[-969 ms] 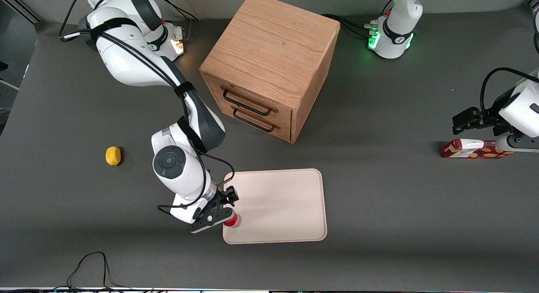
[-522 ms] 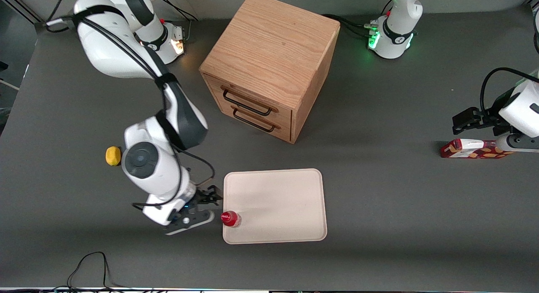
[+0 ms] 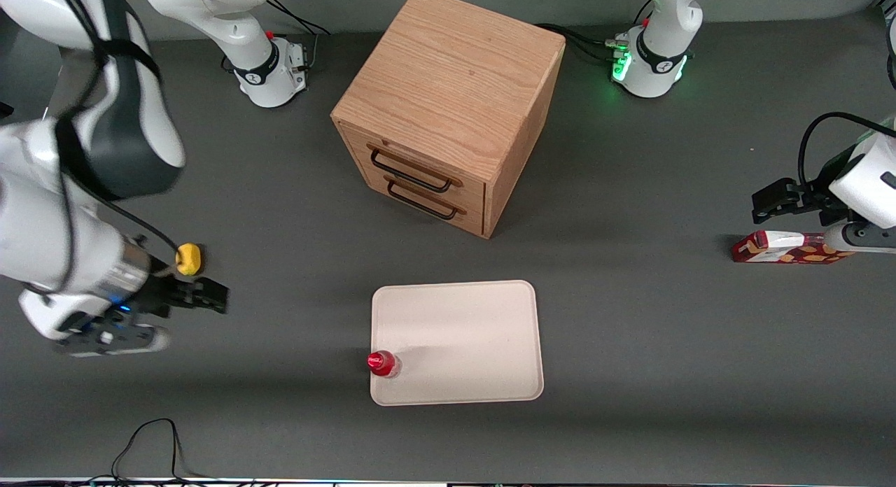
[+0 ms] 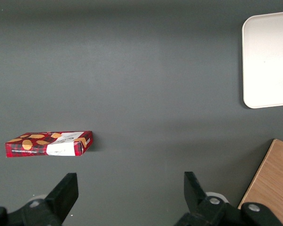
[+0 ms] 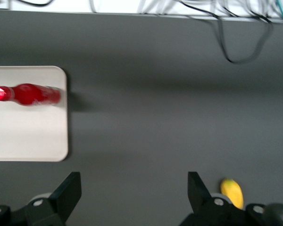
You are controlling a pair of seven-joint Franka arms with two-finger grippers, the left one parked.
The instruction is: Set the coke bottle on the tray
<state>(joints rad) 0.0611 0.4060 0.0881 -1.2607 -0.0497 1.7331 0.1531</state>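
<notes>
Coke bottle seen upright on tray, lower-left corner. Gripper moving high past lemon, frame left, fingers spread wide, nothing held.

Red coke bottle on cream tray — black gripper moving high past yellow lemon.
</notes>
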